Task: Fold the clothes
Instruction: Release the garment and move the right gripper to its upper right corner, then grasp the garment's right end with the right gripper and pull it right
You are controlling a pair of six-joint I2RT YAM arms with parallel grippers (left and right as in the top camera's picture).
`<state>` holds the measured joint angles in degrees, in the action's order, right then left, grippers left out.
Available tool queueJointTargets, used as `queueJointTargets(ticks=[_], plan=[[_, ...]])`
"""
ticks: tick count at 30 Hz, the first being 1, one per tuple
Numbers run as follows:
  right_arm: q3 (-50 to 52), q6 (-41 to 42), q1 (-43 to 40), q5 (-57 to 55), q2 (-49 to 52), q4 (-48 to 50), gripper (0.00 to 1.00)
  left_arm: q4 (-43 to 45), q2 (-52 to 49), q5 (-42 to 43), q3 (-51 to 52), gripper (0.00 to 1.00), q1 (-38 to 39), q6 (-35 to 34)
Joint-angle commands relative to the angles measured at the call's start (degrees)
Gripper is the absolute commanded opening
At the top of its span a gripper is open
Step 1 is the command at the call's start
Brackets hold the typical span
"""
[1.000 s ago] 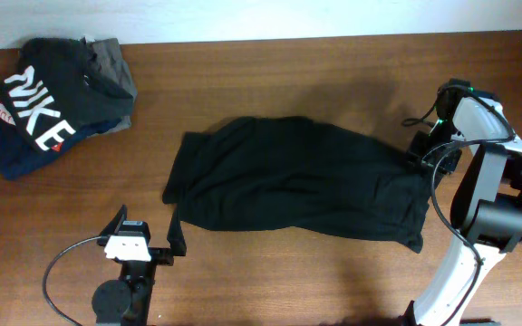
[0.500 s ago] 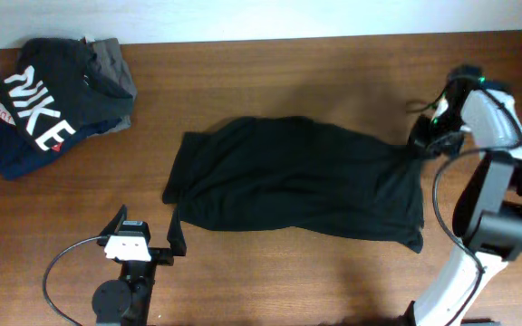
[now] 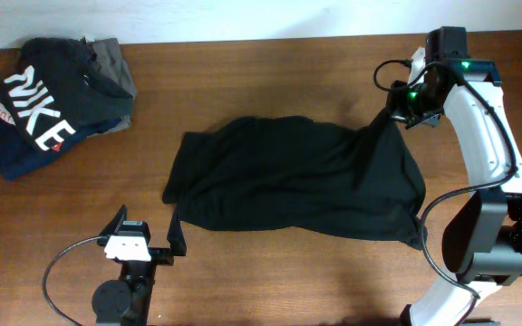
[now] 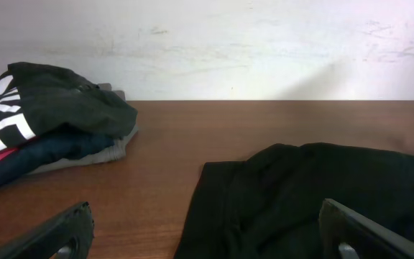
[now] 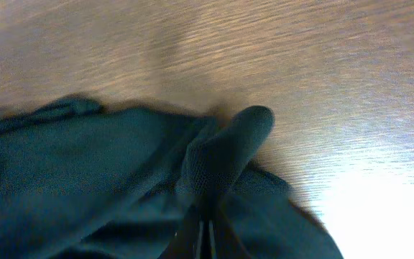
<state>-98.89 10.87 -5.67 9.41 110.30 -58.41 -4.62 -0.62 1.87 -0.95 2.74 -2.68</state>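
- Fingers first: the right gripper (image 3: 396, 115) has them pressed tight together on a bunched fold at the far right corner of the black T-shirt (image 3: 288, 177). The right wrist view shows the fabric humped up above the closed tips. The left gripper (image 3: 147, 226) has its fingers spread wide and holds nothing.
- The wooden table (image 3: 288, 81) carries everything.
- The T-shirt lies crumpled across the middle of the table, mostly flat. Its far right corner is drawn up to the right gripper, and its near left corner is just beside the left gripper; I cannot tell if they touch.
- A dark garment with white NIKE lettering (image 3: 39, 109) is piled at the far left corner, well apart from the T-shirt.
- A grey garment (image 3: 116, 59) shows at that pile's right edge.
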Motion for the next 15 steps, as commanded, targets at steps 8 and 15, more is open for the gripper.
queueJointTargets(ticks=[8,15], plan=[[-1.0,8.9,-3.7,-5.6,-1.2,20.5,0.04,0.0,0.3,-0.4,0.5,0.99,-0.3,-0.3],[-1.0,7.2,-3.7,-14.6,0.5,23.0,0.42,0.0,0.3,-0.4,0.5,0.99,-0.3,-0.3]])
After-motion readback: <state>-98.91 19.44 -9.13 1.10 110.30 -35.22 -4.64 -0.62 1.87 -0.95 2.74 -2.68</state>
